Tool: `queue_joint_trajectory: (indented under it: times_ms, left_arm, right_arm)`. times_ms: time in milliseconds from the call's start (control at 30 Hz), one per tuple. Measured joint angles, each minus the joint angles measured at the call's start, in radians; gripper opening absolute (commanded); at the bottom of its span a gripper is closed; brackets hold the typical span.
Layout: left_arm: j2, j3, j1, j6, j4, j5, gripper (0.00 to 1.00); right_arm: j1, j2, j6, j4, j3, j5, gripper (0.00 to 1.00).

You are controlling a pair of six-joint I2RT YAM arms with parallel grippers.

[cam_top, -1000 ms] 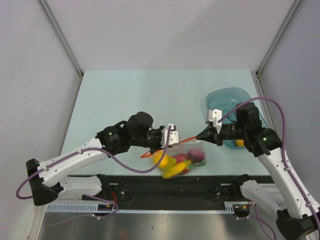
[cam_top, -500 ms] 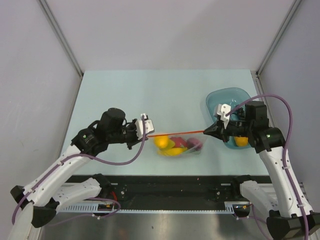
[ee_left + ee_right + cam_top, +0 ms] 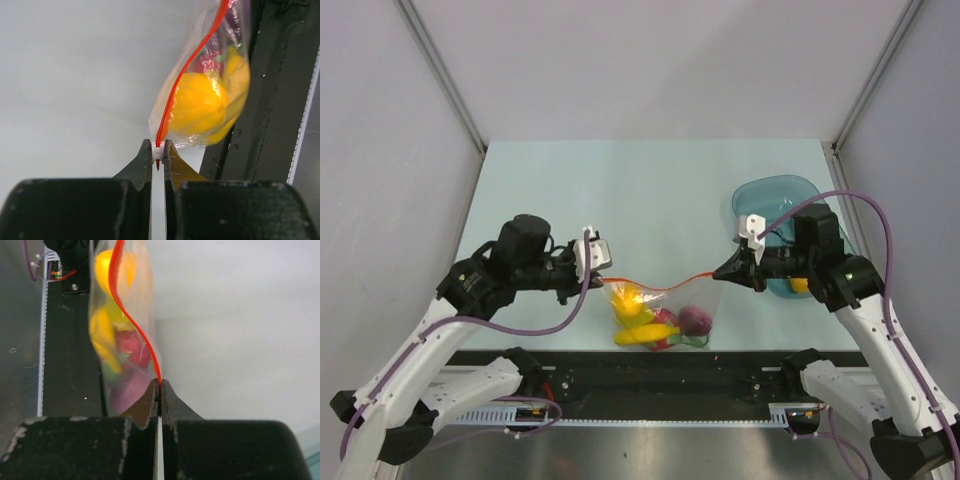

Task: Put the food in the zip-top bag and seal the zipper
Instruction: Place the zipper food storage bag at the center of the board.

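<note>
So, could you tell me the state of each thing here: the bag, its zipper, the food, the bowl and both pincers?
zip-top bag: filled, hanging by its mouth between both pincers.
zipper: slack and sagging; looks pressed shut where visible.
teal bowl: upright, holding one yellow-orange piece.
food: all the rest inside the bag.
left pincer: shut on the zipper's left end.
right pincer: shut on the zipper's right end.
</note>
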Motion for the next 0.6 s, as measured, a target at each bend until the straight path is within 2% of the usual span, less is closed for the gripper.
queue_joint_trajectory:
  times_ms: [100,233,333,433,533,600]
  left_arm:
    - [0.018,-0.021,0.022,0.002,0.016,-0.035,0.04]
    - [0.107,-0.068,0.134,-0.006,0.093,-0.079,0.11]
    - [0.254,-0.073,0.237,-0.027,0.214,-0.079,0.17]
    - [0.373,-0.073,0.282,-0.051,0.303,-0.071,0.2]
    - [0.446,-0.072,0.296,-0.077,0.363,-0.058,0.28]
    - [0.492,-0.072,0.298,-0.099,0.407,-0.054,0.41]
  right_arm:
    - [0.017,0.061,0.043,0.08,-0.002,0.034,0.0]
    - [-0.014,0.232,0.087,0.242,-0.013,0.089,0.0]
    - [-0.044,0.4,0.11,0.364,-0.014,0.112,0.0]
    - [-0.05,0.533,0.138,0.455,-0.014,0.135,0.0]
    - [-0.043,0.62,0.175,0.537,-0.013,0.167,0.0]
    - [-0.038,0.672,0.206,0.583,-0.007,0.188,0.04]
